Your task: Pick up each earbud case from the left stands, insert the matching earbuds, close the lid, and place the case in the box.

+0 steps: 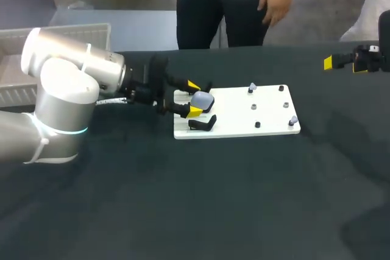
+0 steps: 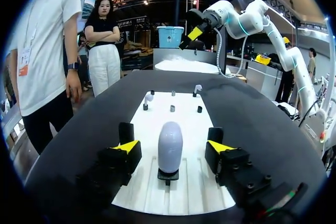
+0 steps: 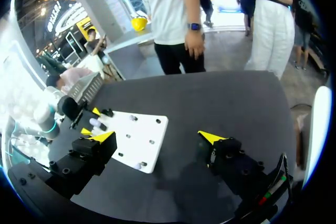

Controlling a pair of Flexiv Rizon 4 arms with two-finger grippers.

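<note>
The desk (image 1: 244, 199) carries 1 white board (image 1: 244, 128). On the board are 1 lavender earbud case (image 1: 202, 100), 3 black stands (image 1: 202, 124), 2 earbuds (image 1: 252, 87) and 4 bare dark pegs (image 1: 254, 106). 1 grey box (image 1: 79, 28) sits by the desk's far left corner.

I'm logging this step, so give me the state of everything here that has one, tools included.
Earbud case: lid closed, upright on its stand.
Left tool: open, fingers either side of the case, not touching.
Right tool: open, empty.
Other two stands: empty.
Far earbud: standing on the board.
Near earbud: standing on the board.
</note>
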